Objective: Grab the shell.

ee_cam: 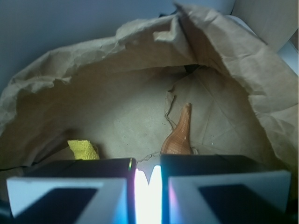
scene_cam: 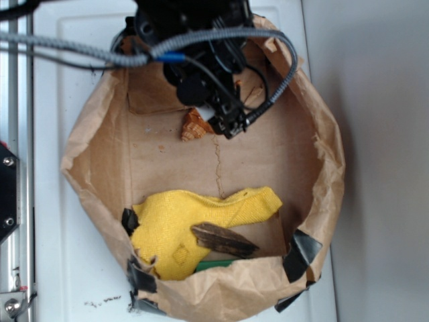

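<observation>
Exterior view first: my gripper [scene_cam: 231, 127] hangs low inside the paper bag [scene_cam: 322, 154], near its far wall, and the shell [scene_cam: 194, 125] peeks out just to one side of the arm's black body, mostly hidden by it. I cannot read the jaws from here, since cables and the wrist block them. A yellow cloth [scene_cam: 201, 221] and a dark wood piece [scene_cam: 224, 239] lie at the near end of the bag, well apart from the shell, so I judge them no threat. Wrist view next: the two pads [ee_cam: 70, 191] fill the bottom edge with only a thin bright slit between them, so the jaws look nearly pressed together and hold nothing. The shell [ee_cam: 180, 135] lies on the bag floor just beyond the pad on the frame's right, its pointed tail running away from me and its knobby whorl partly under that pad. My worry is this: the slit sits off to the side of the shell and looks too narrow, so descending now would likely press a pad onto the whorl and skid it off or roll it. The crumpled bag wall [ee_cam: 261, 79] close on that side could also snag a pad if I shift over carelessly.
</observation>
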`<state>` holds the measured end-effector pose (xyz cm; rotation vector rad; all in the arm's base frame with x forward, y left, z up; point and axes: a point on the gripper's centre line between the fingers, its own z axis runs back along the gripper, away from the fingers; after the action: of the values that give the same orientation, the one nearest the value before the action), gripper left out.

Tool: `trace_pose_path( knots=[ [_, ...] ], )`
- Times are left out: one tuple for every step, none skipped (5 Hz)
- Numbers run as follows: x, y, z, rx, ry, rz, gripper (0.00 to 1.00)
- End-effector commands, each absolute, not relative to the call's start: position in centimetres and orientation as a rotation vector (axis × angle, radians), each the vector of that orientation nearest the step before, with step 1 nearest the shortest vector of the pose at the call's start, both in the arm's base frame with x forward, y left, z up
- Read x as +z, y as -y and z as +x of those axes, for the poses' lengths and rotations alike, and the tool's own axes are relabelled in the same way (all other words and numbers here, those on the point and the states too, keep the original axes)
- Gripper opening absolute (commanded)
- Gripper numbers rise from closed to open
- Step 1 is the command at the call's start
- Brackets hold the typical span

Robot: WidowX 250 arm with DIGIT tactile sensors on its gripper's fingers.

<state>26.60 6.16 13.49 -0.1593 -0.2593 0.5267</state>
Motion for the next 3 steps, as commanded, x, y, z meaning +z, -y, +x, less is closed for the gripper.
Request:
trace_pose_path(
  knots=[
    [11.1, -7.6, 27.0, 0.533, 0.303, -0.137, 1.00],
    [9.2, -7.2, 27.4, 0.517, 0.309, -0.110, 1.00],
    [7.2, -7.0, 27.9, 0.508, 0.315, -0.075, 1.00]
  ],
)
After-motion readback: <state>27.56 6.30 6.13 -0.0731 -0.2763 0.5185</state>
